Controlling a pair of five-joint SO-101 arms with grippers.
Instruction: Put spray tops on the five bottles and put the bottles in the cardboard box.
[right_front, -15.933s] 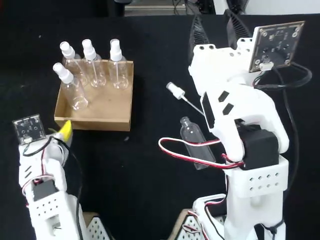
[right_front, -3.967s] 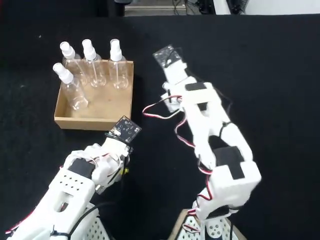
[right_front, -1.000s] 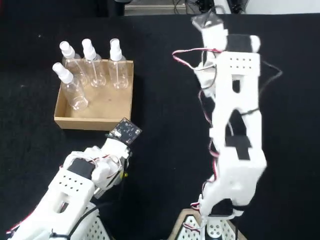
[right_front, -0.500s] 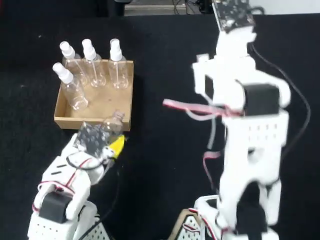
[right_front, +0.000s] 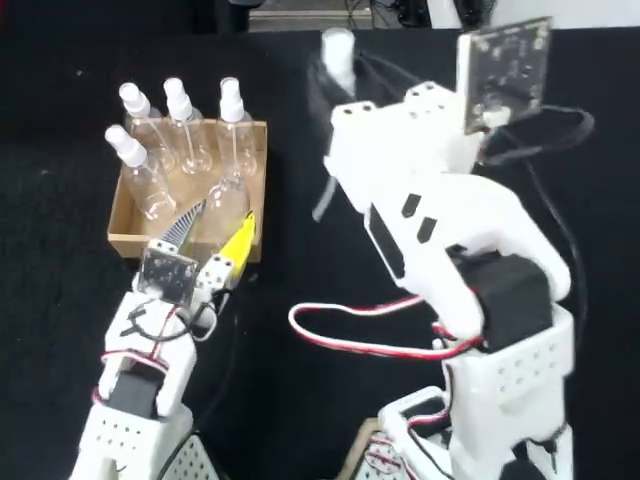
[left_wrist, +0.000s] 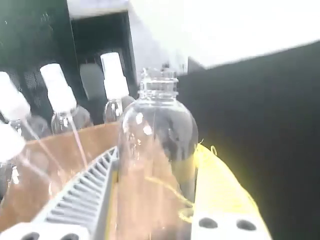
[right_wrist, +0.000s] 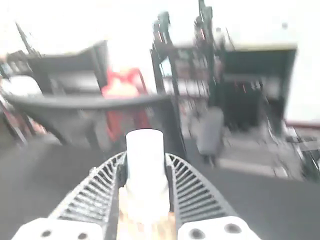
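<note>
Inside the box (right_front: 186, 246), four capped bottles (right_front: 182, 128) stand; left gripper (right_front: 224, 212) clamps the uncapped fifth bottle (left_wrist: 157, 125) over its near wall, right gripper (right_wrist: 145, 164) clamps the last top (right_wrist: 144, 145) aloft, unfitted.

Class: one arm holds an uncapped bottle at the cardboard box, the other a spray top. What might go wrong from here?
The left end effector holds the uncapped bottle at the cardboard box; released now, it could land inside without a top.
The spray top in the right end effector is well apart from that bottle, so mating may miss.
The uncapped bottle could nudge the four capped bottles nearby.
</note>
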